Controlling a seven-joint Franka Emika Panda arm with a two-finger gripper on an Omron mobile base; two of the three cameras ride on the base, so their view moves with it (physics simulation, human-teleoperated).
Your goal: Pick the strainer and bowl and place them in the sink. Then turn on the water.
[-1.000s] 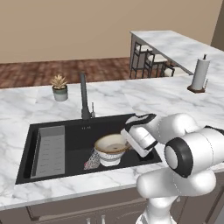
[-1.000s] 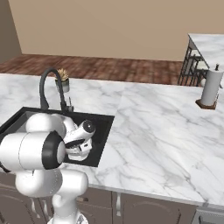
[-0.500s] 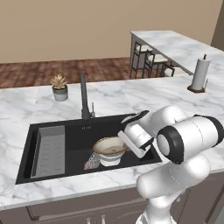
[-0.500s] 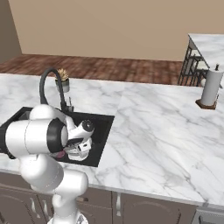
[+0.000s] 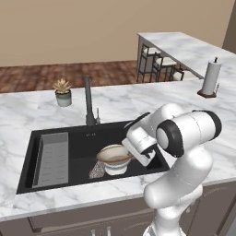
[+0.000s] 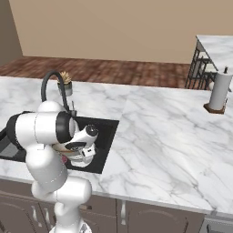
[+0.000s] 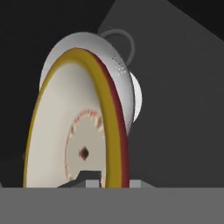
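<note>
The tan bowl (image 5: 113, 155) with its darker rim hangs low inside the black sink (image 5: 78, 138), right of centre. My gripper (image 5: 133, 154) is shut on the bowl's right rim. In the hand view the rim (image 7: 114, 131) runs up between my gripper's (image 7: 111, 180) tips. Behind the bowl there is a white perforated strainer (image 7: 124, 78) with a ring handle. A patterned cloth (image 5: 96, 170) lies on the sink floor just left of and below the bowl. Whether the bowl touches what is under it I cannot tell. No water runs from the faucet (image 5: 88, 103).
A grey ribbed tray (image 5: 53, 159) fills the sink's left part. A small potted plant (image 5: 62, 91) stands on the marble counter behind the sink. A paper-towel holder (image 5: 210, 79) is at the far right. My own forearm crowds the sink's right edge.
The bowl has hardly moved and stays in my grip. My elbow has swung up and toward the sink.
</note>
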